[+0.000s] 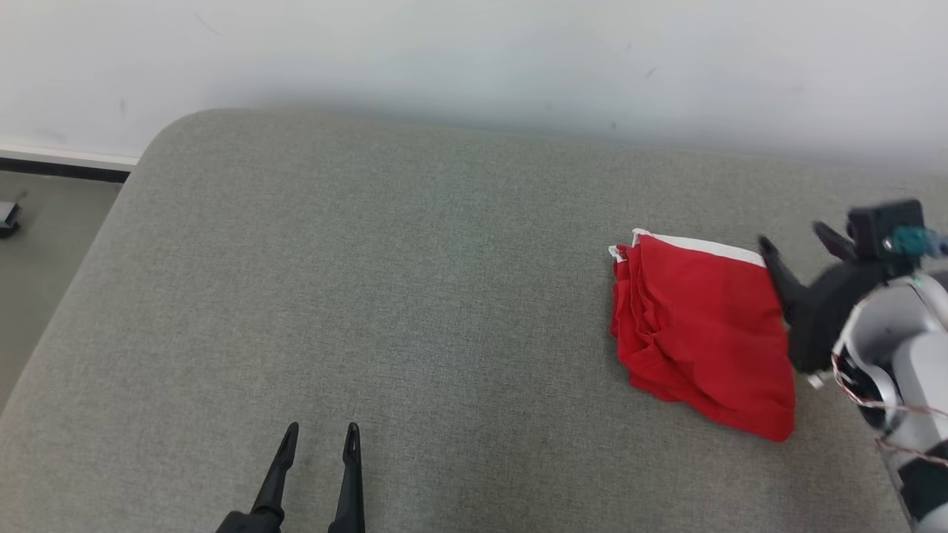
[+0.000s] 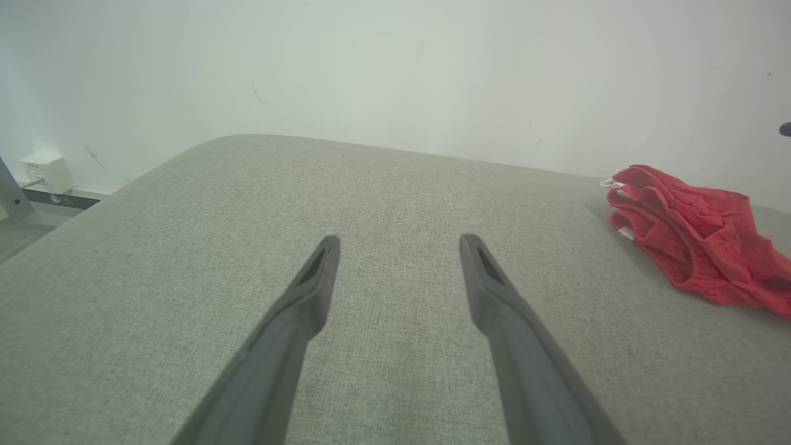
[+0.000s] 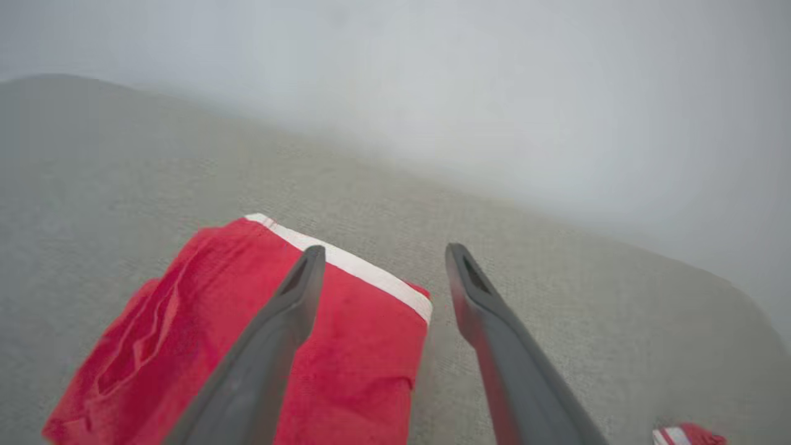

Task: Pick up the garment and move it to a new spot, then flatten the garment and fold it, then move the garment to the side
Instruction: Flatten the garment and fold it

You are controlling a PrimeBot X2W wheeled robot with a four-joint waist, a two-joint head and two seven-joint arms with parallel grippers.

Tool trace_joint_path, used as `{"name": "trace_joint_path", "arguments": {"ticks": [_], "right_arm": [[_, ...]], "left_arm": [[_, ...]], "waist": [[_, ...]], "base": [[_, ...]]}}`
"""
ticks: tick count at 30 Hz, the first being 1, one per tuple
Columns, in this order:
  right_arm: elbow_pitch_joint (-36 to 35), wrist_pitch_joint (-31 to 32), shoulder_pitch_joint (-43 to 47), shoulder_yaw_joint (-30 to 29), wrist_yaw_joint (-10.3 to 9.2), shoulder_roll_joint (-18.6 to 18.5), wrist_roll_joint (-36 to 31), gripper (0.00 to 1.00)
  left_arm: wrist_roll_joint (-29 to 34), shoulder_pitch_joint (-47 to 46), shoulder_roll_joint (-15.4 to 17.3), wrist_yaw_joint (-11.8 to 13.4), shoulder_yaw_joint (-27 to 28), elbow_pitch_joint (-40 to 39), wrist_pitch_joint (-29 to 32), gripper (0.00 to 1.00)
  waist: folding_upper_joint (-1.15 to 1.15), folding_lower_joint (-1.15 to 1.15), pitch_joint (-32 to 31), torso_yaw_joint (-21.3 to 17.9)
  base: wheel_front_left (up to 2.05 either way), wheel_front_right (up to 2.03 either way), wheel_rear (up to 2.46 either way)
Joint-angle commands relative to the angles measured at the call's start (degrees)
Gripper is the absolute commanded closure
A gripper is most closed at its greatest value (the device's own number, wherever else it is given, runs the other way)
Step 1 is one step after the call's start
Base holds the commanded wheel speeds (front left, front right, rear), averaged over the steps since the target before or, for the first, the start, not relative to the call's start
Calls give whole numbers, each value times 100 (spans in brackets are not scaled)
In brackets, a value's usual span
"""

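- A red garment (image 1: 703, 333) with a white band along its top edge lay folded into a rough rectangle at the right of the head view, resting on a grey fabric-covered surface (image 1: 370, 259).
- Its left edge showed several stacked, rumpled layers, and its lower corner pointed toward the lower right of the frame.
- In the left wrist view the garment (image 2: 698, 235) sat at the right edge of the frame as a low, wrinkled red heap, near the far edge of the surface (image 2: 371, 185).
- In the right wrist view the garment (image 3: 142, 334) lay in the lower left, with its white band running diagonally toward the centre.
- The right pincer (image 1: 792, 237) was just beside the garment's upper right corner, with its two dark fingers spread apart and grasping nothing.
- In its own view the right pincer (image 3: 383, 250) had one finger crossing in front of the red cloth and the other over bare grey fabric. Whether either finger touched the cloth could not be told.
- A pale forearm (image 1: 903, 348) with thin red and white wires (image 1: 859, 392) followed behind it at the right edge.
- The left pincer (image 1: 322, 427) was at the bottom of the head view, left of centre and well apart from the garment, with its fingers parted and empty.
- In its own view the left pincer (image 2: 398, 238) pointed up the frame over bare grey fabric.
- A white wall (image 1: 474, 52) filled the top of the head view.
- A strip of floor (image 1: 44, 259) showed at the left edge, with a small dark object (image 1: 7, 218) on it.
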Motion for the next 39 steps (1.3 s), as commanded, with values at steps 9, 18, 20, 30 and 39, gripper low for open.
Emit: {"name": "trace_joint_path", "arguments": {"ticks": [9,18,20,30,39], "right_arm": [[647,-632,701,-364,-17,400,-843,100],[915,-962,538,561,-17,1012,-1064,100],[946,-992,524,812,-17,1094,-1070,100],[1106,-932,589,1731,-17,1312,-856,100],[427,-1413,606,1759,-17,1365,-444,66]], "left_arm": [[43,43,-7,-28,2,-65,-16,0],[-6,-82,-7,-8,-36,-19,-16,0],[-1,-79,-6,0,-43,-7,-16,0],[-35,30,-7,18,18,4,-16,0],[-15,195,-6,46,232,-38,-16,0]], "waist": [[0,0,88,50],[0,0,165,119],[0,0,145,141],[0,0,24,130],[0,0,-266,-190]], "base": [[0,0,0],[0,0,0],[0,0,0],[0,0,0],[0,0,0]]}}
